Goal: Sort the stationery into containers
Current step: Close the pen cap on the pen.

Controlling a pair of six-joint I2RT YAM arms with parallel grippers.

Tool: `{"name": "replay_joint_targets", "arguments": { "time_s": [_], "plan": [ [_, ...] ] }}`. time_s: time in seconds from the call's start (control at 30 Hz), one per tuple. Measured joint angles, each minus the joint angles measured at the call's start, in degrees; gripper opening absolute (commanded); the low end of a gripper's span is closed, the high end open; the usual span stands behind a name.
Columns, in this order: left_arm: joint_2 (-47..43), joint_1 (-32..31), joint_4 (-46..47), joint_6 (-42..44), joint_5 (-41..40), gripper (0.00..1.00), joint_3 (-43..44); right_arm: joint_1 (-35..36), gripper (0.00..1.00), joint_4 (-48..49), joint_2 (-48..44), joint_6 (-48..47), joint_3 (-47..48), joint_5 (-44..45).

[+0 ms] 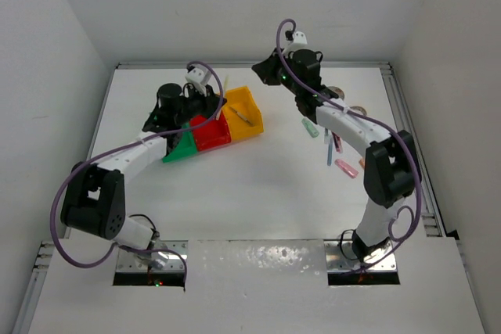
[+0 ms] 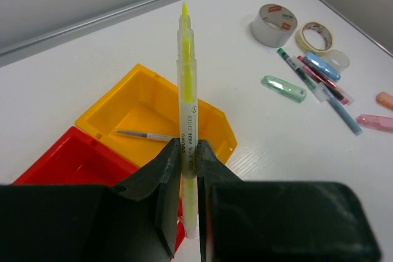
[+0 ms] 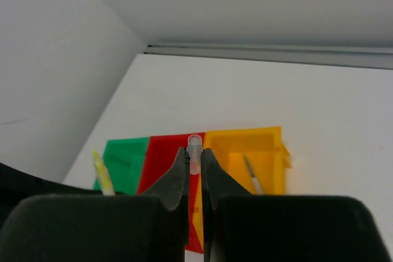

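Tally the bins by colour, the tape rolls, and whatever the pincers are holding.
Bins: 3 (green bin, red bin, yellow bin)
Tape rolls: 2 (grey-white tape roll, tan tape roll)
Held items: 2 (yellow highlighter in left pincer, small pale item in right pincer)
Total: 7

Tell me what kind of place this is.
Likely a robot lab test cell: a white table boxed in by plain white panels, two arms bolted at its near edge, and stationery with coloured bins laid out for sorting.
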Motion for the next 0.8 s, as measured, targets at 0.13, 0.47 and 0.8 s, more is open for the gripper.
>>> {"name": "replay_joint_targets", "arguments": {
  "time_s": [0.13, 0.47, 0.8],
  "plan": [
    [1.2, -1.4, 0.8, -1.7, 0.0, 0.00, 0.1, 1.7, 0.00, 4.0, 5.4, 3.2, 5.7, -1.2],
    [3.0, -2.2, 1.5, -3.2, -0.5, 0.00, 0.7, 4.8, 0.00, 9.4, 8.8, 6.9, 10.0, -3.1],
    [3.6, -2.0, 1.8, -3.9, -1.0, 0.00, 1.1, 4.8, 0.00, 4.7, 9.0, 3.2, 10.3, -3.7]
  ]
}}
